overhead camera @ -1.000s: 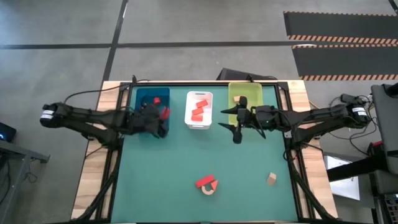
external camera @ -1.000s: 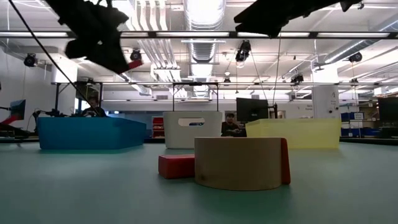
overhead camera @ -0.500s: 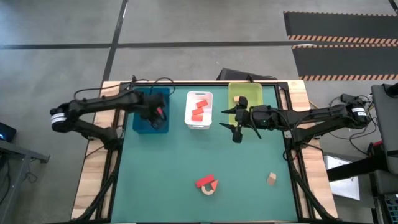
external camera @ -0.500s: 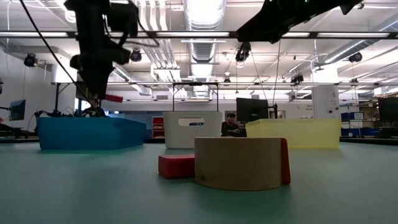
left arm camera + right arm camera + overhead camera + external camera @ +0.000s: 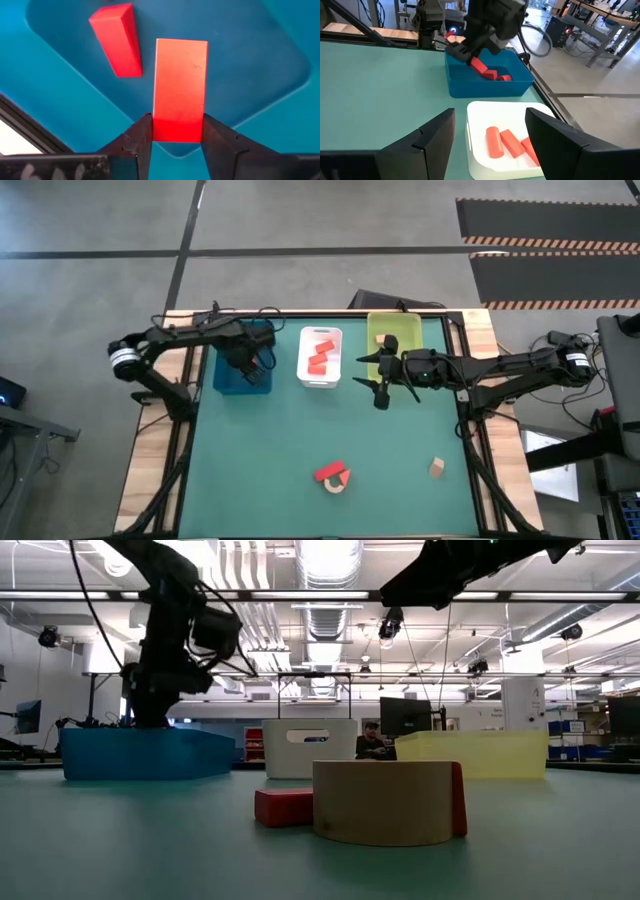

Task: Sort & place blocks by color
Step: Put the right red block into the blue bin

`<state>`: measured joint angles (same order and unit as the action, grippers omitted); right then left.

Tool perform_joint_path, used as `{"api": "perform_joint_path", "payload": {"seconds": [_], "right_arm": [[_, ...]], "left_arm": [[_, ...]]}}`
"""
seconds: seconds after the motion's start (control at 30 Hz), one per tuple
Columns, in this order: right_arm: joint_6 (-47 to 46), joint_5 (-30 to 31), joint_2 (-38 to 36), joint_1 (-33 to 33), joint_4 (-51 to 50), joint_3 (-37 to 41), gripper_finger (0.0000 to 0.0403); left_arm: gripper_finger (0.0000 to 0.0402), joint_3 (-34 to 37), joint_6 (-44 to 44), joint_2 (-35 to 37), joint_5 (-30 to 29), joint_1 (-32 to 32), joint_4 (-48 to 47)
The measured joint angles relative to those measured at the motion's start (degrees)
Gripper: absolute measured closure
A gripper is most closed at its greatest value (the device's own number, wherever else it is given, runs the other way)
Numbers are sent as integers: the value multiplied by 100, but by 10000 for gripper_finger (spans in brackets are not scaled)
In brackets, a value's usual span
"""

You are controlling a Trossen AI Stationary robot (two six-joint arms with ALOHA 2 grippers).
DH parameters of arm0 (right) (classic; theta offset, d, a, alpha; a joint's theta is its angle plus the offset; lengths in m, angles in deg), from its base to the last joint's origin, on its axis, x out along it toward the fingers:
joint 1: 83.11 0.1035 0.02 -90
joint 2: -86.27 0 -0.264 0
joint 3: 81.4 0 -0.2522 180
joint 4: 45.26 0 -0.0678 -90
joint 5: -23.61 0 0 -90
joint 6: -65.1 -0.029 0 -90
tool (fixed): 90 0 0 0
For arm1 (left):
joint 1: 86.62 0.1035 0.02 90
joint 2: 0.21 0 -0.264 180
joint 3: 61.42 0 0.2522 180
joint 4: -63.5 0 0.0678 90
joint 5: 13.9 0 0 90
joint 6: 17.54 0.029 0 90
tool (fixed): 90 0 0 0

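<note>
Table: a flat green mat [image 5: 300, 440] filled a pale wooden frame.
Trays: blue tray [image 5: 232, 377], white tray [image 5: 321, 378] and yellow-green tray [image 5: 375, 328] stood in a row, smooth plastic with rounded corners.
Left gripper [image 5: 176, 134]: it hung inside the blue tray, fingers clamped on the end of a red brick [image 5: 180, 85], matte and sharp-edged; a second red block [image 5: 117, 42] lay on the tray floor beside it.
Right gripper [image 5: 490, 135]: it hovered between the white and yellow-green trays, fingers wide, holding nothing.
White tray's load: red pieces [image 5: 510, 142], side by side.
Loose blocks: a tan arch [image 5: 385, 802] touched a red brick [image 5: 284, 807]; a tan cube [image 5: 437, 468] sat well apart.
</note>
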<state>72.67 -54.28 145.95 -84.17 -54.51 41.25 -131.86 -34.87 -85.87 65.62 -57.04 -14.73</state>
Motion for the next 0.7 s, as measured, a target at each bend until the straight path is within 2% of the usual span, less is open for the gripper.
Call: {"api": "perform_joint_path", "payload": {"seconds": [0.3, 0.7], "right_arm": [[-2, 1, 0, 0, -2, 0, 170], [-4, -1, 0, 0, -7, 0, 170]], "left_arm": [[260, 4, 22, -494, -50, 4, 41], [251, 7, -20, -444, -168, 4, 102]]}}
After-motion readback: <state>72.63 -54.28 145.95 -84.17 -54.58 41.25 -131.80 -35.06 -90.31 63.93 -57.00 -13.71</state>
